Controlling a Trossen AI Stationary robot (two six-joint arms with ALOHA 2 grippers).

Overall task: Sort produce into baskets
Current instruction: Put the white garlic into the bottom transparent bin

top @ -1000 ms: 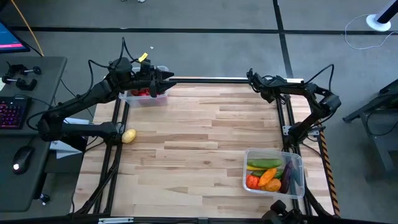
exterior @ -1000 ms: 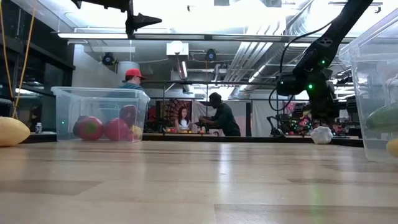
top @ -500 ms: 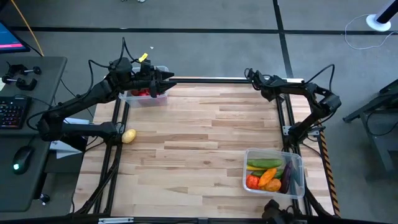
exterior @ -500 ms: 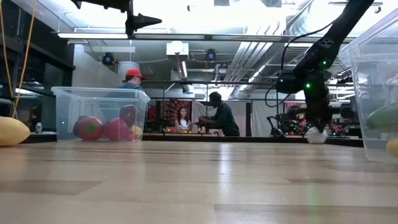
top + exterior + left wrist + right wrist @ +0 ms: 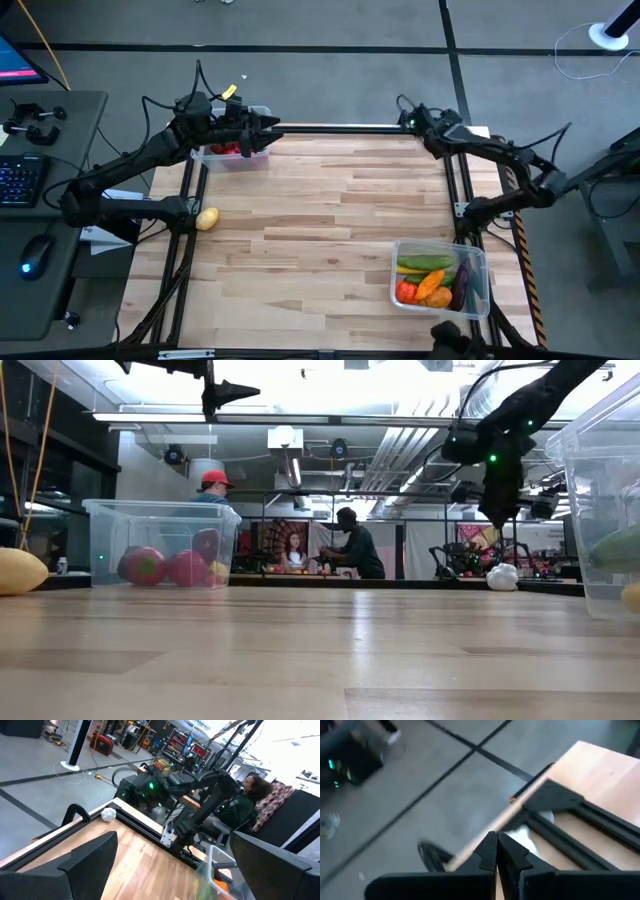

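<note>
At the lower right of the high view, one clear basket (image 5: 482, 262) on the wooden surface (image 5: 320, 220) holds green, orange, red and purple produce (image 5: 430, 280). At mid left a yellow lemon (image 5: 207, 218) lies alone by the surface's edge. At the upper left, the other basket (image 5: 258, 160) holds red apples (image 5: 165, 567), with the left pincer (image 5: 272, 123) spread wide above it. At the upper right, the right pincer (image 5: 496, 845) is pressed closed and empty above white garlic (image 5: 502, 576).
</note>
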